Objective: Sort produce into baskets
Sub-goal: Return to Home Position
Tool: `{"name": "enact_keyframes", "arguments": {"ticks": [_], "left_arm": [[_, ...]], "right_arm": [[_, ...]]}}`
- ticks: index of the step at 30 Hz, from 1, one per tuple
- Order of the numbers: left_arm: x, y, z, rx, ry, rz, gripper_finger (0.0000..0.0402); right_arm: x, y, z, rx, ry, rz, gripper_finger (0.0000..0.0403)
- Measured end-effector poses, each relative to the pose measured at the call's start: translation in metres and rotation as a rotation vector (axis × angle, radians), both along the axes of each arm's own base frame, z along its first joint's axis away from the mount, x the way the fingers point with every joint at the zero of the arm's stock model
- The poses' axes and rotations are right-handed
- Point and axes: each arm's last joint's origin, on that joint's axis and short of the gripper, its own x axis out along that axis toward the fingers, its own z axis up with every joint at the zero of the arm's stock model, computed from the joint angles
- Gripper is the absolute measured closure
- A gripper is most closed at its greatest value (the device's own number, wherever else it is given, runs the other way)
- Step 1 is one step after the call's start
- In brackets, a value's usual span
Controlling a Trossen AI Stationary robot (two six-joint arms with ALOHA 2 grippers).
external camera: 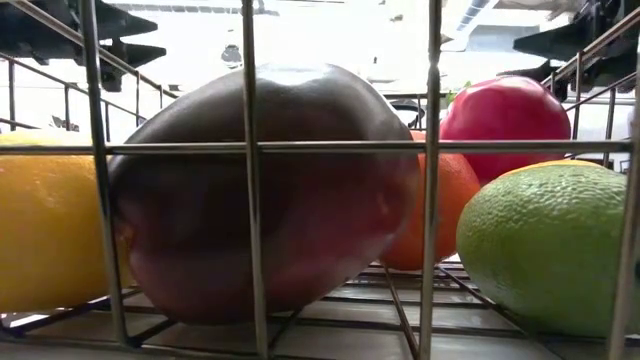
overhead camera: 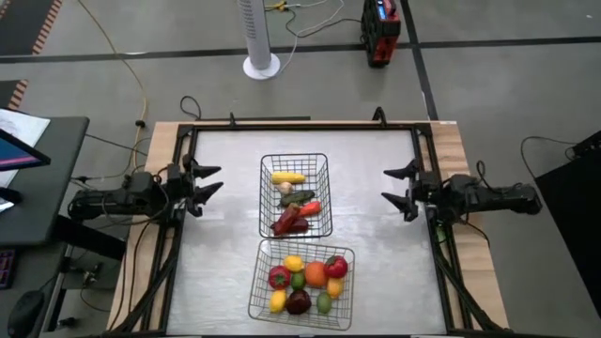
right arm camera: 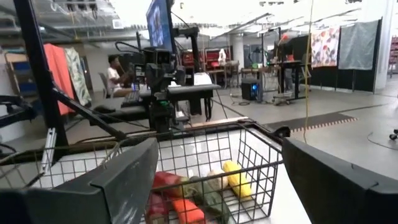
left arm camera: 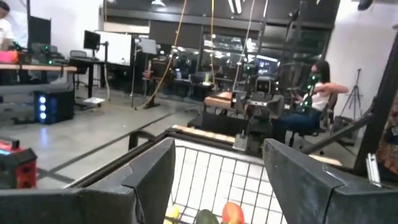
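Observation:
Two dark wire baskets stand mid-table. The far basket (overhead camera: pixel 264 199) holds corn (overhead camera: pixel 287 176), white garlic, a green piece, an orange carrot and a dark red piece. The near basket (overhead camera: pixel 254 286) holds round red, orange, yellow and green fruits and a dark red one (external camera: pixel 270 190). My left gripper (overhead camera: pixel 210 180) is open and empty at the table's left edge. My right gripper (overhead camera: pixel 397 185) is open and empty at the right edge. Both hover level, pointing toward the far basket.
Black arm frames run along the table's left and right sides. A white fan base (overhead camera: pixel 261 66) and a red device (overhead camera: pixel 380 33) stand on the floor beyond the far edge. A person sits at a desk in the room (left arm camera: pixel 317 87).

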Motion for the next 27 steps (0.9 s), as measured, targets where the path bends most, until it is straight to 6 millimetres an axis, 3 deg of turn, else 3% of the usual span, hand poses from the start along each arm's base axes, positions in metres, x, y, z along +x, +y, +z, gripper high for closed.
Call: {"name": "enact_keyframes", "arguments": {"ticks": [12,27], "left_arm": [[0.012,-0.002,-0.036,0.000,0.079,-0.037,0.0174],[0.013,-0.015,-0.051,0.128,0.226,-0.124,0.0247]], "right_arm": [[0.007,-0.001,-0.023,0.040,-0.009,0.020,0.0035],[0.008,0.000,-0.032,0.152,0.053,0.042,0.0035]]}}
